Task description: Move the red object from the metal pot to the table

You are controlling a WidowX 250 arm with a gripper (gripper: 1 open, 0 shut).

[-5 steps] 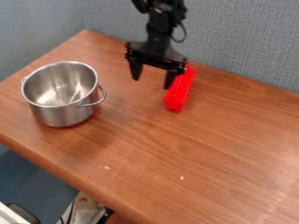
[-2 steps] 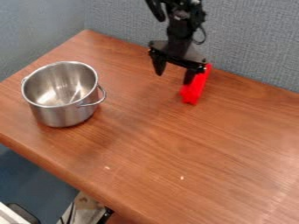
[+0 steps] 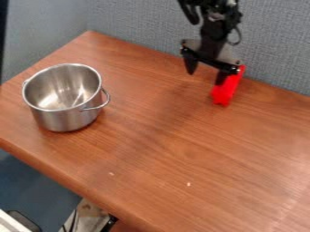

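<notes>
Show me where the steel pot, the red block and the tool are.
Pot [image 3: 53, 121]: camera view, outer front wall.
Red block [image 3: 227, 90]: camera view, body below the tool.
Tool [image 3: 206, 69]: camera view, between its fingertips.

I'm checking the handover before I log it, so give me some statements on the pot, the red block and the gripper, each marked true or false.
The metal pot stands upright. True.
The red block is inside the pot. False: it is outside, over by the gripper.
The gripper's jaws are shut. False: they are spread open.
The pot has a wire handle. True.
The pot sits on the wooden table. True.
</notes>
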